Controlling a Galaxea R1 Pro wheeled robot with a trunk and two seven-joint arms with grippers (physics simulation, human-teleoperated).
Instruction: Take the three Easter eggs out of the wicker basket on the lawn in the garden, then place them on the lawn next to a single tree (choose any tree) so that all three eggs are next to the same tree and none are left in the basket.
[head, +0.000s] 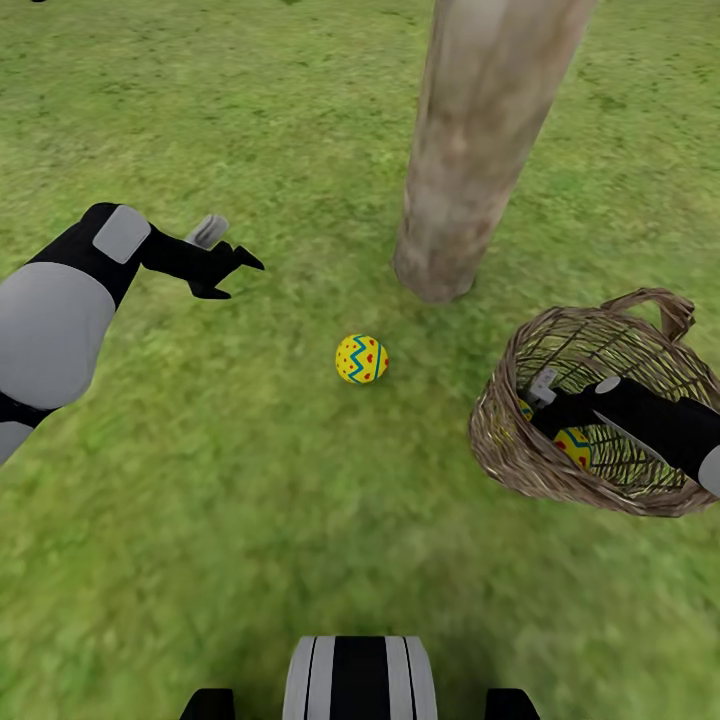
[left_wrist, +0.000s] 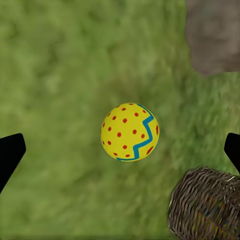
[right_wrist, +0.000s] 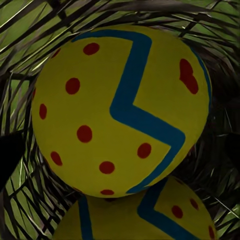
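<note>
One Easter egg (head: 361, 359) lies on the lawn (head: 250, 500) a short way in front of the tree (head: 470, 150). My left gripper (head: 228, 272) hovers open to its left; in the left wrist view the egg (left_wrist: 130, 132) sits below and between the spread fingertips (left_wrist: 11, 154). The wicker basket (head: 560, 350) stands upright on the grass at the right, near the trunk. My right gripper (head: 532, 406) reaches inside it, open, close against an egg (right_wrist: 122, 107), with a second egg (right_wrist: 145, 215) behind. An egg (head: 573, 446) shows through the weave.
Grass stretches all around. The trunk base (left_wrist: 212, 35) and the basket (left_wrist: 207, 205) flank the loose egg in the left wrist view. My own base (head: 358, 678) shows at the near edge of the head view.
</note>
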